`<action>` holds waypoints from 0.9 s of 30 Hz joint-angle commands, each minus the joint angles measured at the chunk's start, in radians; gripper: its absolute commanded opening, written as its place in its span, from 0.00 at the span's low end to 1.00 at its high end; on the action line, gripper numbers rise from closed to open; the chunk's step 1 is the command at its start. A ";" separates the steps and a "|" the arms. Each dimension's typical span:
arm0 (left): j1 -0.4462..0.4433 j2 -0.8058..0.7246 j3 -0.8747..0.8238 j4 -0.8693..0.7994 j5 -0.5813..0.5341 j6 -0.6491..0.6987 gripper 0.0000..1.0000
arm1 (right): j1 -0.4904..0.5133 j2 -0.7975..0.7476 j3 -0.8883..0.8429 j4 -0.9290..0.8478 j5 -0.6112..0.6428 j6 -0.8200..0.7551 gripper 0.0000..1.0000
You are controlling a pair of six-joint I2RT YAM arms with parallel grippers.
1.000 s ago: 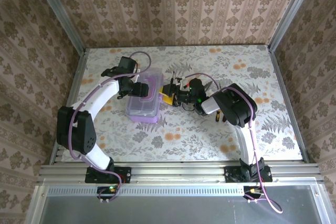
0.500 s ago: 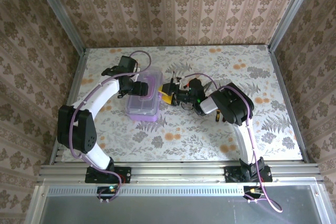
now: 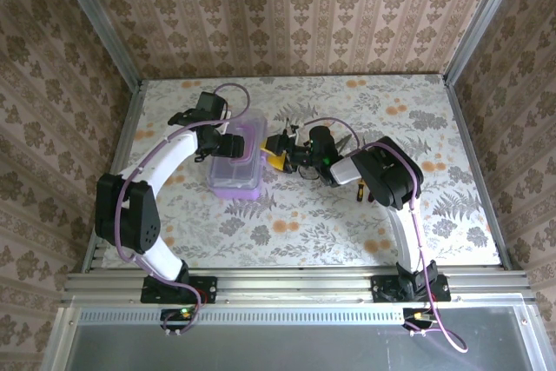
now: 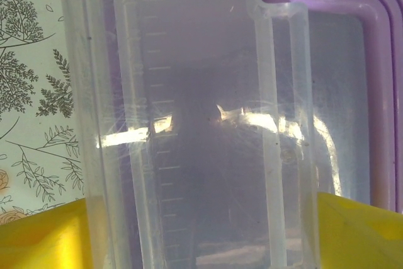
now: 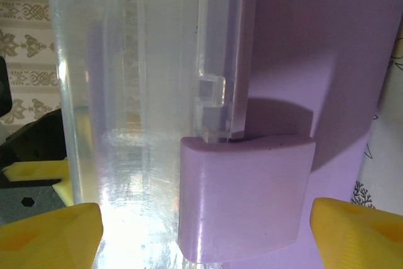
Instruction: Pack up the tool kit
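Your case (image 3: 234, 182) sat at 9 o'clock from the centre of the table (image 3: 417, 206), and its clear lid (image 4: 201, 92) looked to be down on the purple base. Judged late in the job: loading seemed done and latching was probably still to do.

- Left gripper (image 3: 230, 147) was over the case's middle, toward its 9 o'clock side, fingers (image 4: 38, 237) wide either side of the lid. Couldn't tell whether they pinched it.
- Right gripper (image 3: 276, 152) was at the case's 3 o'clock, jaws apart, straddling the latch (image 5: 245, 196) without touching it.

Count: one case, one lid, one latch. Screwdrivers were too blurred under the lid for you to count.
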 commanded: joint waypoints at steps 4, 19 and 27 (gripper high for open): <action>-0.031 0.051 -0.016 -0.058 0.059 0.035 0.81 | 0.020 0.138 0.032 0.309 0.025 0.219 0.89; -0.030 0.046 -0.021 -0.044 0.105 0.040 0.81 | 0.006 0.141 0.063 0.316 -0.041 0.204 1.00; -0.028 0.057 -0.018 -0.047 0.103 0.042 0.80 | 0.001 0.071 0.034 0.322 -0.046 0.201 1.00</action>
